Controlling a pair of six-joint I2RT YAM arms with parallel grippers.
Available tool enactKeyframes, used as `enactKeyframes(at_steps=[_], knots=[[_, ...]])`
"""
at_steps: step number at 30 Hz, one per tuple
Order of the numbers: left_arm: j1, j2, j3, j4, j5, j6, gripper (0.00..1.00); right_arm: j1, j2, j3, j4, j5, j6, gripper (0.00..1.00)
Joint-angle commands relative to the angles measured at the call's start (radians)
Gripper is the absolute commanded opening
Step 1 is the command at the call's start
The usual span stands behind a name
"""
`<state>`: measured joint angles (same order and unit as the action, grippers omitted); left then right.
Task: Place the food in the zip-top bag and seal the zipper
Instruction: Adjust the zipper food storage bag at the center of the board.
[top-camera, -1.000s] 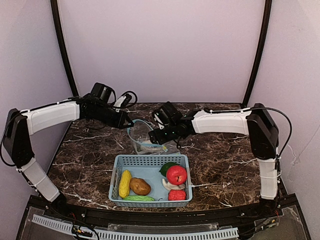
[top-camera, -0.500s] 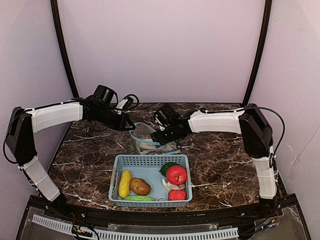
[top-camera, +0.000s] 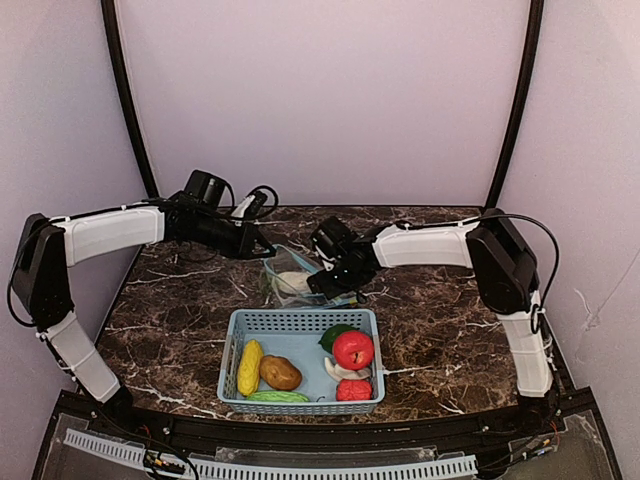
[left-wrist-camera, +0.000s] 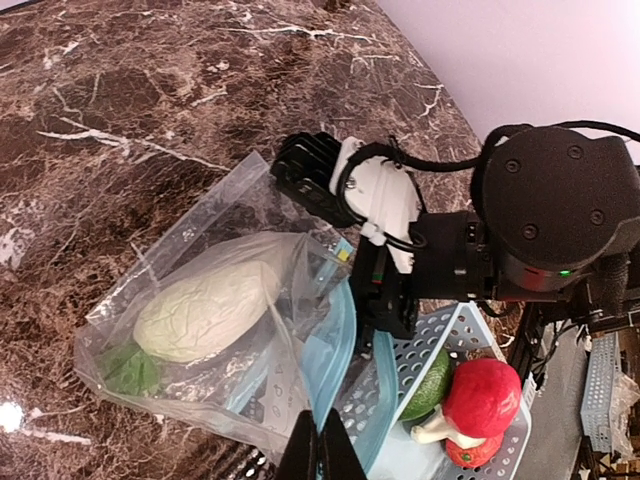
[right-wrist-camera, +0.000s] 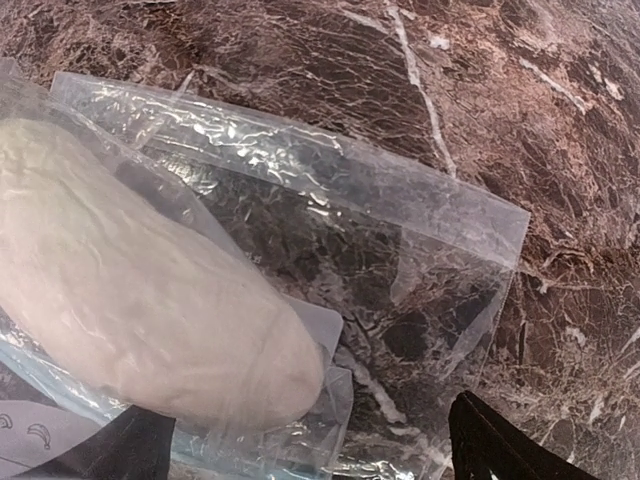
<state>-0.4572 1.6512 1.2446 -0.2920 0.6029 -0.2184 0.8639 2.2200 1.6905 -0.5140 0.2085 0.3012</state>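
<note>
The clear zip-top bag (top-camera: 283, 272) lies behind the basket, its blue zipper edge (left-wrist-camera: 335, 340) lifted. My left gripper (top-camera: 263, 250) (left-wrist-camera: 322, 452) is shut on that edge. A white radish (top-camera: 292, 283) (left-wrist-camera: 205, 310) (right-wrist-camera: 150, 310) rests inside the bag. My right gripper (top-camera: 325, 284) (right-wrist-camera: 310, 450) stands open at the bag's mouth, the radish's end near its left finger (right-wrist-camera: 130, 450) and well apart from the right one. Other food sits in the basket: corn (top-camera: 249, 367), potato (top-camera: 281, 373), green pod (top-camera: 278, 397), apple (top-camera: 352, 350) (left-wrist-camera: 483, 395), dark green fruit (top-camera: 334, 334), mushroom (top-camera: 343, 370), small red fruit (top-camera: 353, 390).
The light blue basket (top-camera: 300, 322) (left-wrist-camera: 470, 335) stands right in front of the bag on the dark marble table (top-camera: 180, 300). Pale walls close in the back and sides. Both arms reach inward over the table's far half.
The white radish now shows inside the bag, which has sunk lower onto the table. My right gripper has shifted slightly toward the bag's mouth. The left grip is unchanged.
</note>
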Motion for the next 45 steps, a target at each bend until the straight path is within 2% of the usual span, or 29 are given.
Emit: enactKeyframes(at_steps=[1, 6, 10, 18, 21, 25, 30, 35, 38, 45], knots=[[0.009, -0.057, -0.005, -0.026, -0.098, 0.012, 0.01, -0.008, -0.089, -0.006, -0.021, -0.062, 0.002, 0.95], [0.009, -0.098, -0.004, -0.057, -0.246, 0.065, 0.01, -0.008, -0.263, -0.090, 0.080, -0.214, -0.020, 0.97], [0.009, -0.106, 0.002, -0.073, -0.267, 0.085, 0.01, -0.008, -0.375, -0.148, 0.148, -0.315, -0.037, 0.99], [-0.023, -0.137, -0.025, -0.002, -0.103, 0.117, 0.01, -0.003, -0.434, -0.193, 0.210, -0.316, -0.030, 0.99], [-0.059, -0.140, -0.021, -0.007, -0.065, 0.161, 0.01, 0.009, -0.416, -0.186, 0.225, -0.336, -0.069, 0.99], [-0.103, -0.137, -0.019, -0.008, -0.002, 0.183, 0.01, 0.022, -0.372, -0.157, 0.207, -0.289, -0.119, 0.98], [-0.125, -0.121, -0.009, -0.022, 0.010, 0.183, 0.01, 0.026, -0.346, -0.161, 0.238, -0.268, -0.153, 0.98], [-0.126, -0.114, 0.008, -0.064, -0.085, 0.191, 0.01, 0.032, -0.370, -0.183, 0.297, -0.311, -0.170, 0.98], [-0.117, -0.113, 0.018, -0.096, -0.243, 0.177, 0.01, 0.034, -0.409, -0.206, 0.316, -0.329, -0.165, 0.98], [-0.066, -0.113, 0.013, -0.094, -0.312, 0.117, 0.01, 0.034, -0.550, -0.283, 0.362, -0.432, -0.144, 0.98]])
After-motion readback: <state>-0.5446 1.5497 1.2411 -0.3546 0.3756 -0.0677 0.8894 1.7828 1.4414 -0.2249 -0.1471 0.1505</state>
